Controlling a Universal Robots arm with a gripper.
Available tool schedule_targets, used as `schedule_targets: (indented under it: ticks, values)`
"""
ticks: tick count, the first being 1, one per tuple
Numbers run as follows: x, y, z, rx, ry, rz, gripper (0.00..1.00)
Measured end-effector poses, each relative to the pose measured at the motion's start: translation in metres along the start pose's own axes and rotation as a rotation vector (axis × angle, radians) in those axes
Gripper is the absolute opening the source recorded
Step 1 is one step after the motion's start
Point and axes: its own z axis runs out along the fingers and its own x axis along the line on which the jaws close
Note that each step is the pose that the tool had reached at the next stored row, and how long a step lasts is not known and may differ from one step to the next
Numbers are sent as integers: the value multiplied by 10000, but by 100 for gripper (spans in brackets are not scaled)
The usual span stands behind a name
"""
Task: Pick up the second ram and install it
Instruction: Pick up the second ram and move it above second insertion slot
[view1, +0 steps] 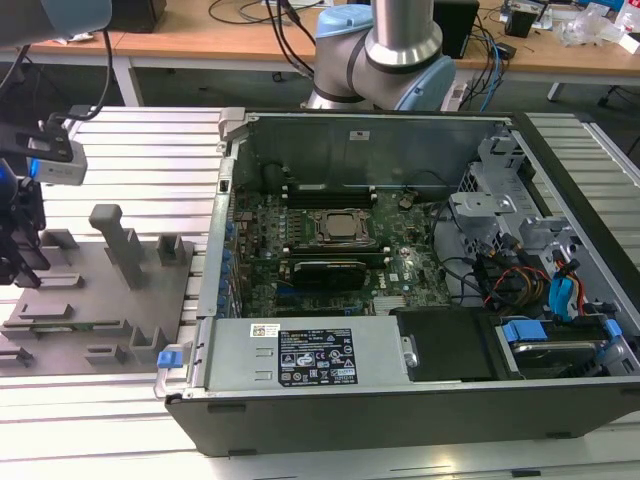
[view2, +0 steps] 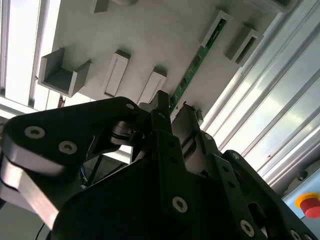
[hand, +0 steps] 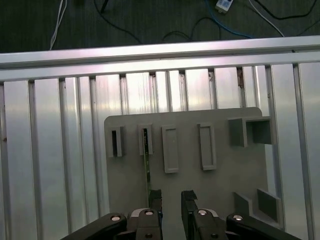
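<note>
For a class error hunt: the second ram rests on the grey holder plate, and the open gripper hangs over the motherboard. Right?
No. The first wrist view shows the open gripper over the grey holder plate, not the motherboard. The second ram does rest on that plate.
</note>
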Motion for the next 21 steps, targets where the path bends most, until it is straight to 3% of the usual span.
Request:
schedule_targets:
  ticks: [21]
  values:
    - [21, -13, 251, 0, 1, -7, 30]
